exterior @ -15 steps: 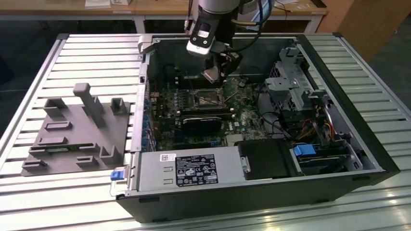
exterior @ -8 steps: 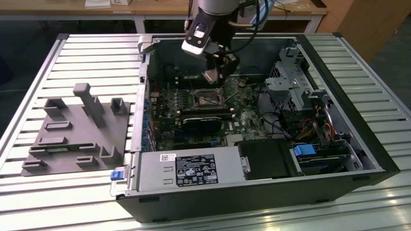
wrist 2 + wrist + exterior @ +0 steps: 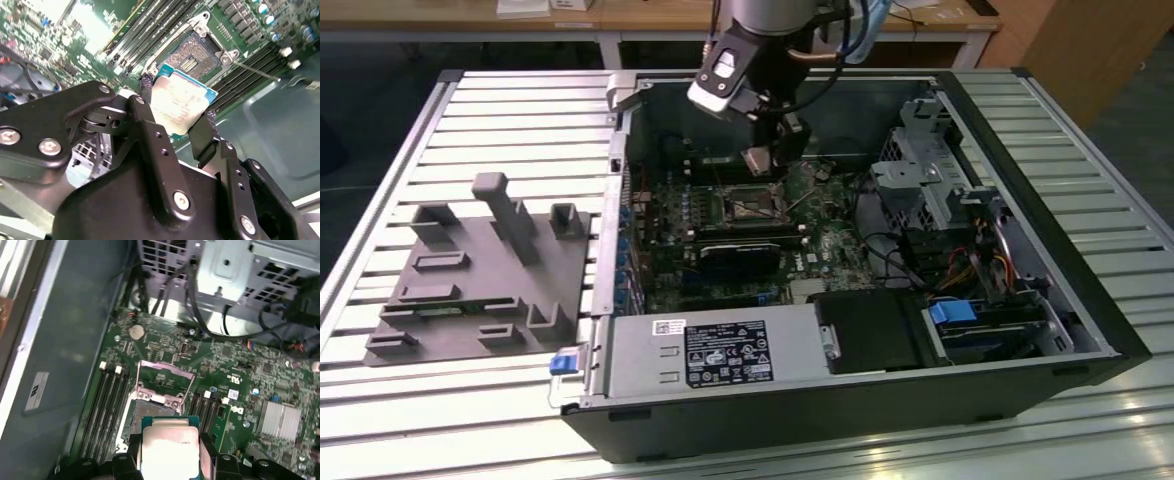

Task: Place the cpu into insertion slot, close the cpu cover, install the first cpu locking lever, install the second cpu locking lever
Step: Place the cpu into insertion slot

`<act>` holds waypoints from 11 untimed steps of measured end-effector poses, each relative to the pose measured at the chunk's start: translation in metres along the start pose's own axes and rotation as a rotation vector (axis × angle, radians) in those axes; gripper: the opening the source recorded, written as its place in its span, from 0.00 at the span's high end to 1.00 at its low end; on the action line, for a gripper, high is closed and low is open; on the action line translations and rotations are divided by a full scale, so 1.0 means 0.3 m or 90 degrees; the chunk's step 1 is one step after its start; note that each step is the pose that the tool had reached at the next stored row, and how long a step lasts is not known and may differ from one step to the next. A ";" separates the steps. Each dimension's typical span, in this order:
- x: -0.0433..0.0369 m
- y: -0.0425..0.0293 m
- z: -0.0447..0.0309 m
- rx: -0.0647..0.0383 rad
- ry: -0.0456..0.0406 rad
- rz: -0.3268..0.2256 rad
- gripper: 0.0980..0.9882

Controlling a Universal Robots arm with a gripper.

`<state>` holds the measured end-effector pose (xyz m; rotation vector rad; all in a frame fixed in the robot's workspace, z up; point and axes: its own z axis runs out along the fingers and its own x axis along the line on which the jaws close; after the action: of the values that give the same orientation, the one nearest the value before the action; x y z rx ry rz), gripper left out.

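My gripper (image 3: 761, 158) hangs inside the open computer case, shut on the cpu (image 3: 757, 162), a flat square chip with a silver top. In both wrist views the cpu (image 3: 182, 102) (image 3: 169, 450) sits between the black fingers (image 3: 150, 130), held by two opposite edges. The insertion slot (image 3: 746, 205) (image 3: 192, 54) (image 3: 132, 417) lies open on the green motherboard, a short way below and ahead of the chip. The cpu cover (image 3: 163, 381), a thin silver frame, stands swung up at the slot's far side. A thin locking lever (image 3: 256, 71) sticks out beside the slot.
The case (image 3: 1067, 300) lies on a slatted metal table, with a grey fixture plate (image 3: 467, 280) at the exterior view's left. Memory slots (image 3: 107, 405) flank the socket. A drive cage (image 3: 927, 170), loose cables (image 3: 894, 260) and the power supply (image 3: 707, 355) crowd the case.
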<state>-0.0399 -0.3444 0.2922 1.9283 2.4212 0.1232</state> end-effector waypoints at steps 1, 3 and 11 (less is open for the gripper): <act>0.000 0.000 0.001 0.000 -0.0010 0.011 0.50; 0.000 0.000 0.005 -0.001 -0.0031 0.034 0.50; 0.000 -0.004 0.031 -0.002 -0.0104 0.116 0.50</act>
<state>-0.0403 -0.3443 0.2827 2.1366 2.2301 0.1162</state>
